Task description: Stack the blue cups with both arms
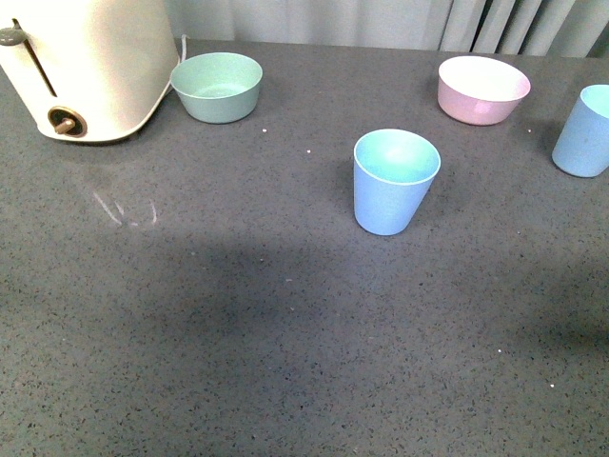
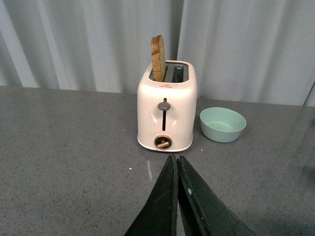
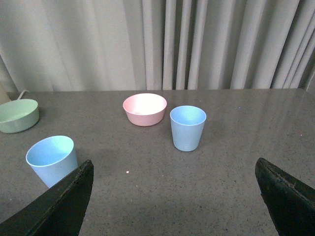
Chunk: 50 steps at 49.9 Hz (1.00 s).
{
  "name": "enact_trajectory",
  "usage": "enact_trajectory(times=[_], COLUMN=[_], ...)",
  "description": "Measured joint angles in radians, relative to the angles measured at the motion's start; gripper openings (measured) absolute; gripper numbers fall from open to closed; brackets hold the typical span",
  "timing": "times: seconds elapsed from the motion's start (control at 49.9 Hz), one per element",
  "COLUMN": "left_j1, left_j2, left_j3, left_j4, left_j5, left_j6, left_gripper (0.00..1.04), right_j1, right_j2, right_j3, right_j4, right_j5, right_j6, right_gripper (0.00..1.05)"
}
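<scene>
Nothing is held yet: the right hand, spread apart, faces the far cup with the near cup just beside it, and the left hand, pinched together, must open to grab.

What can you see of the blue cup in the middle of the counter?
The middle blue cup is a light blue, matte, plastic-looking tumbler, tapered toward its base, handleless, with a paler aqua inside. It stands upright, mouth up, and looks empty. It rests on the grey speckled countertop, apart from the pink bowl and the second blue cup. Nothing else touches it.
</scene>
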Motion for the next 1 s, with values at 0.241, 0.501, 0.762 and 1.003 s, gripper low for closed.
enact_trajectory(times=[0.241,0.501,0.762,1.003], left_j1=[0.000,0.000,0.000,0.000], left_j2=[-0.079,-0.267,-0.291,-0.291], left_j3=[0.000,0.000,0.000,0.000], left_j4=[-0.078,-0.291,-0.300,-0.301], left_j5=[0.000,0.000,0.000,0.000], left_j6=[0.000,0.000,0.000,0.000], left_gripper=[0.02,0.02,0.07,0.48], right_j1=[0.000,0.000,-0.018,-0.185], right_j2=[0.000,0.000,0.052,0.509], right_j3=[0.000,0.000,0.041,0.174], right_j4=[0.000,0.000,-0.122,-0.039], right_j5=[0.000,0.000,-0.067,-0.204], right_j6=[0.000,0.000,0.053,0.105], right_gripper=[0.96,0.96,0.96,0.96])
